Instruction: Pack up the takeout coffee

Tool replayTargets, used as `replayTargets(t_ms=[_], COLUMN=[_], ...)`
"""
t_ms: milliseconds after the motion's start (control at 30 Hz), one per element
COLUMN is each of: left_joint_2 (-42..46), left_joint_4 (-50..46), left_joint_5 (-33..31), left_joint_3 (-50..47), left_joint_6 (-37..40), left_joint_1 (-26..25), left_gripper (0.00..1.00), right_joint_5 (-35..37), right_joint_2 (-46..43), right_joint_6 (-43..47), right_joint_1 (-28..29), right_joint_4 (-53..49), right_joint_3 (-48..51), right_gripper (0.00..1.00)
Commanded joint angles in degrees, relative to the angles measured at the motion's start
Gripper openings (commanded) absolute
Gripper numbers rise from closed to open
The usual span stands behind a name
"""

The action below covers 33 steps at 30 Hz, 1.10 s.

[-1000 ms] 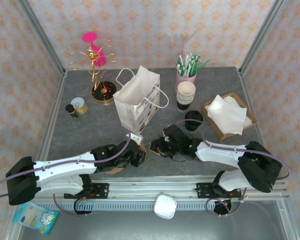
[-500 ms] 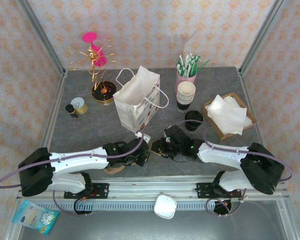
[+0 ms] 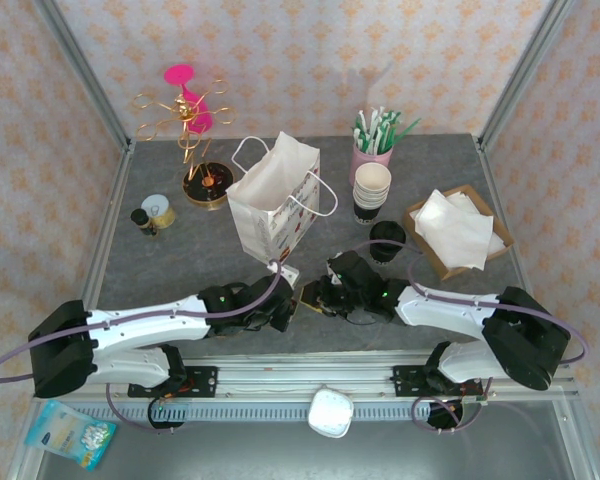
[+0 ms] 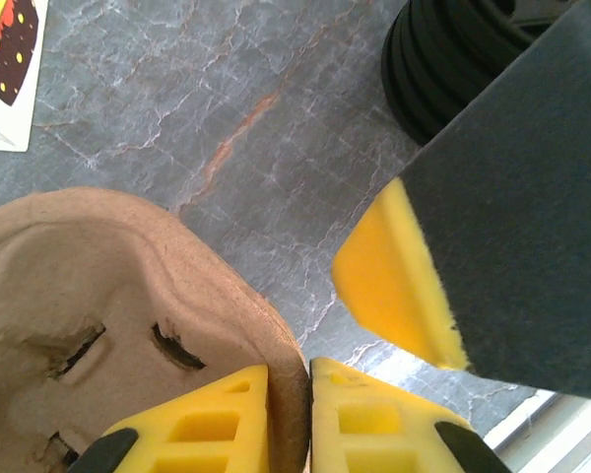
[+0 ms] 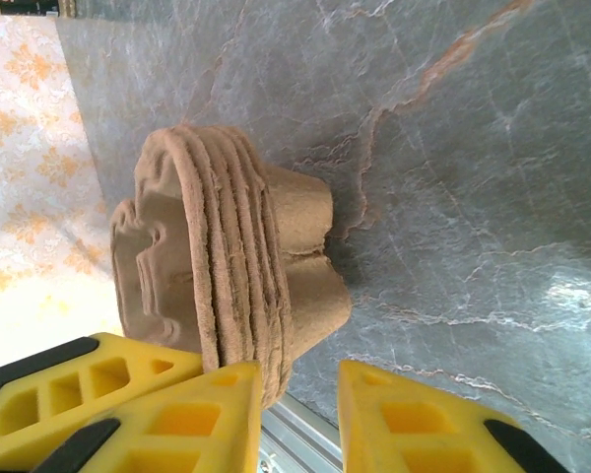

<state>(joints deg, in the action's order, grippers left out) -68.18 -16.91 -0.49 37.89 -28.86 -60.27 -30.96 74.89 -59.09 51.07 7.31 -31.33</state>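
Up front: left hand (image 4: 289,379) clamped on pulp carrier (image 4: 98,286); right hand (image 5: 300,379) beside carrier stack (image 5: 236,256), open and empty.

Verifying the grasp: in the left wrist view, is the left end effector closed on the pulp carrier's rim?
Yes, the left end effector pinches the pulp carrier rim between its yellow fingers.

Left end effector (image 4: 289,374) clamped, right end effector (image 5: 300,382) parted.
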Motion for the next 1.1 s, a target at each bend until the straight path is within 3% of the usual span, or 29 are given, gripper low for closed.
replayTargets(t_ms=[0,567,1067], left_joint_2=[1.90,4.54,7.88], left_joint_4=[0.82,3.37,4.84], left_joint_5=[-1.48,0.49,0.80], left_joint_3=[0.18,-2.01,-2.79], left_joint_6=[-0.66,-2.21,-3.63], left_joint_1=[0.22,1.04,2.34], left_gripper=[0.13,0.02,0.00], right_joint_5=[-1.46,-2.44,-2.27], right_joint_2=[1.18,2.54,5.78], right_joint_6=[0.25,-2.34,-5.73], right_joint_1=[0.94,1.40,1.40], right_joint_4=[3.11,10.26,13.28], right_joint_3=[-0.94,-0.62,1.83], right_gripper=[0.26,0.26,0.22])
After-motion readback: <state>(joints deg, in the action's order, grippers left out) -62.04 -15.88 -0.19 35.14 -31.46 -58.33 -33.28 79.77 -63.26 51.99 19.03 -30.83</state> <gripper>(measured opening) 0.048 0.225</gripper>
